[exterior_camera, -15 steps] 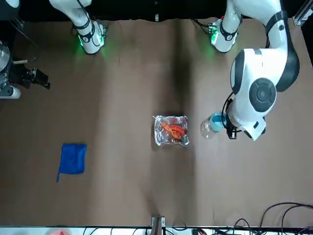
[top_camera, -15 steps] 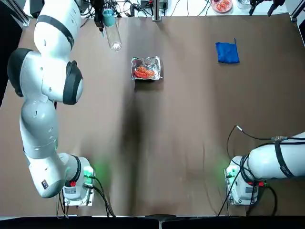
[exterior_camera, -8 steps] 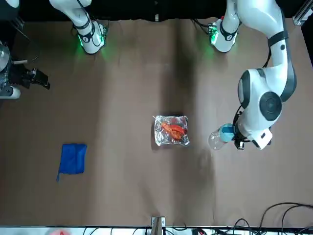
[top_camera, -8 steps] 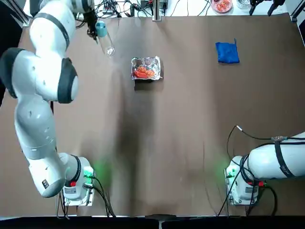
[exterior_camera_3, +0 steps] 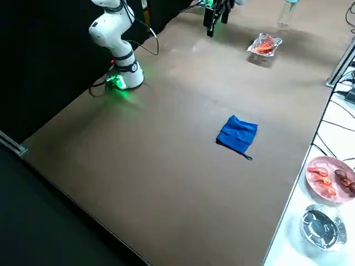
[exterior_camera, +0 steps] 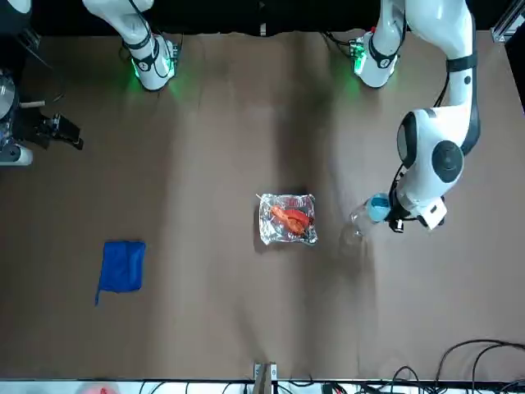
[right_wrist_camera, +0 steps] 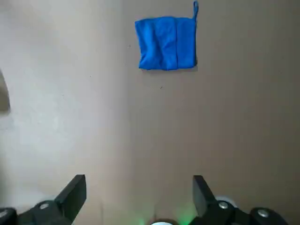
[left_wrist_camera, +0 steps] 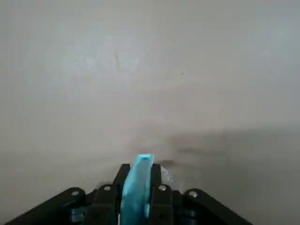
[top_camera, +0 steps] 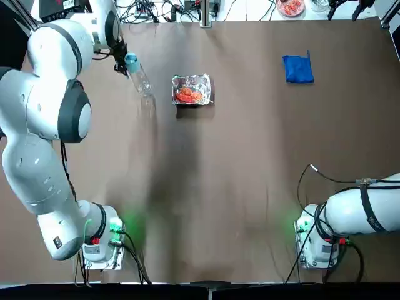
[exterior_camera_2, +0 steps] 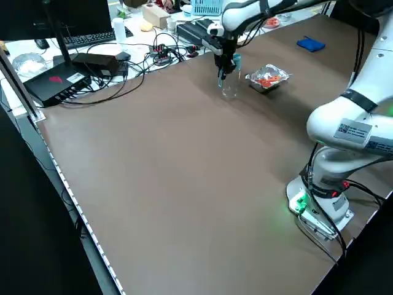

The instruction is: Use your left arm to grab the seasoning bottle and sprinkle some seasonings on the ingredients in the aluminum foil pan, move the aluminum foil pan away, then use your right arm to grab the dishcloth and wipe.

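A light-blue-capped clear seasoning bottle (top_camera: pixel 139 74), silver aluminum foil pan (top_camera: pixel 192 89) of red-orange ingredients (top_camera: pixel 188 94), bright blue dishcloth (top_camera: pixel 297 69), brown table (top_camera: pixel 237 175).

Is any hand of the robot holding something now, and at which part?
The left hand holds the seasoning bottle by its light-blue cap end; the right hand holds nothing.

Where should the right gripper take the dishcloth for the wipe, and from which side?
Come straight down from above: the dishcloth lies flat and folded on the table, with nothing close by. Pinching across its bunched middle looks safest, since the thin edges hug the surface. The right gripper is open, back near its base. The left gripper holds the bottle.
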Tool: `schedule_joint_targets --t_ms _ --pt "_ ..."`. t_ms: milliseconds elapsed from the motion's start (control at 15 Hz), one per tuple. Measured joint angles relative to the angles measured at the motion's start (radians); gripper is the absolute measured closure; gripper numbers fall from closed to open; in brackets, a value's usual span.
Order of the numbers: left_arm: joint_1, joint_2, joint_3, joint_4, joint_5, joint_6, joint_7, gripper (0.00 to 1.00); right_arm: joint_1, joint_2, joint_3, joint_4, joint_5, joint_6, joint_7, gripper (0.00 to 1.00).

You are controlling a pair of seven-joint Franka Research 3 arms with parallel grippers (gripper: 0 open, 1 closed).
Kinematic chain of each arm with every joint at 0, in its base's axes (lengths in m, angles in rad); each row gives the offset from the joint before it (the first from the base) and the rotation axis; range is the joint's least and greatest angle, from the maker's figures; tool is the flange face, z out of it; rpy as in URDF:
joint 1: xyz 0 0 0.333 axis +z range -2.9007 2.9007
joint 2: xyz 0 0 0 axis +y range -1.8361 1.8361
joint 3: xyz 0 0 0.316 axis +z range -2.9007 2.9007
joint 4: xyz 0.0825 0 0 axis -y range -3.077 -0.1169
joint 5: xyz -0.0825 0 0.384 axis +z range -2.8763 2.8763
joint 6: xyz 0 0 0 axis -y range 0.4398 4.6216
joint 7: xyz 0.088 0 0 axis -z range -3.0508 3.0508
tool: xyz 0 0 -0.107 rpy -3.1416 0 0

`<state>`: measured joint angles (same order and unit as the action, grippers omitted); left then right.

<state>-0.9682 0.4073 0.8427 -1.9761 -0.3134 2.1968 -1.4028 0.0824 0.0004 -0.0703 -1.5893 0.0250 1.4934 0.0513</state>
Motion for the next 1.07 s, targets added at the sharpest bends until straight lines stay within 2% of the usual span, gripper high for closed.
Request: schedule_joint_targets --t_ms 200,467,1067 --pt "-0.011 0.0 0.0 -0.027 0.007 0.021 -0.001 0.77 -0.003 0.0 0.0 0.0 0.0 0.0 0.0 0.0" --pt "-0.001 0.0 0.004 -0.029 0.081 0.025 -0.018 0.77 -0.003 0.0 0.004 0.0 0.0 0.0 0.0 0.0" --pt "0.025 0.019 0.0 -0.04 0.092 0.068 -0.026 0.76 -0.003 0.0 0.005 0.0 0.0 -0.001 0.0 0.0"
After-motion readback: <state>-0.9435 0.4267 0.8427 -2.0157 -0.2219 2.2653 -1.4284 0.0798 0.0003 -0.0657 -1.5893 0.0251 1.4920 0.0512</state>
